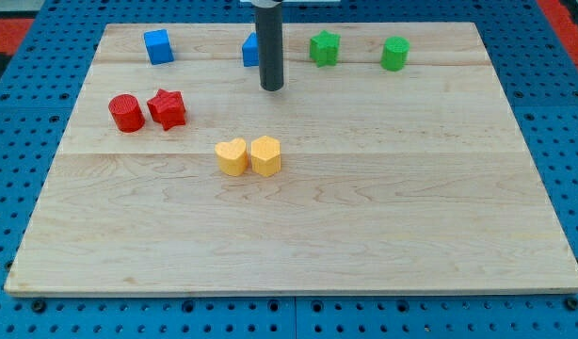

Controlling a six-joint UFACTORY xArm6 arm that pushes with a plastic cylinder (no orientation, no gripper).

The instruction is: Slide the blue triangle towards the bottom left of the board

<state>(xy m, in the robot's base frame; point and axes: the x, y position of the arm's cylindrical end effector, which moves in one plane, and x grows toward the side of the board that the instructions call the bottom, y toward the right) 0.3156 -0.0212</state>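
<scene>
The blue triangle (249,50) sits near the view's top, a little left of centre, partly hidden behind the dark rod. My tip (272,88) rests on the board just below and right of the triangle, close to it; whether they touch cannot be told. A blue cube (158,46) sits at the view's top left.
A green star (324,48) and a green cylinder-like block (395,54) sit at the top right. A red cylinder (126,113) and a red star (167,108) sit at the left. A yellow heart (231,156) and a yellow hexagon (265,154) sit side by side at the centre. The wooden board (411,207) lies on a blue pegboard.
</scene>
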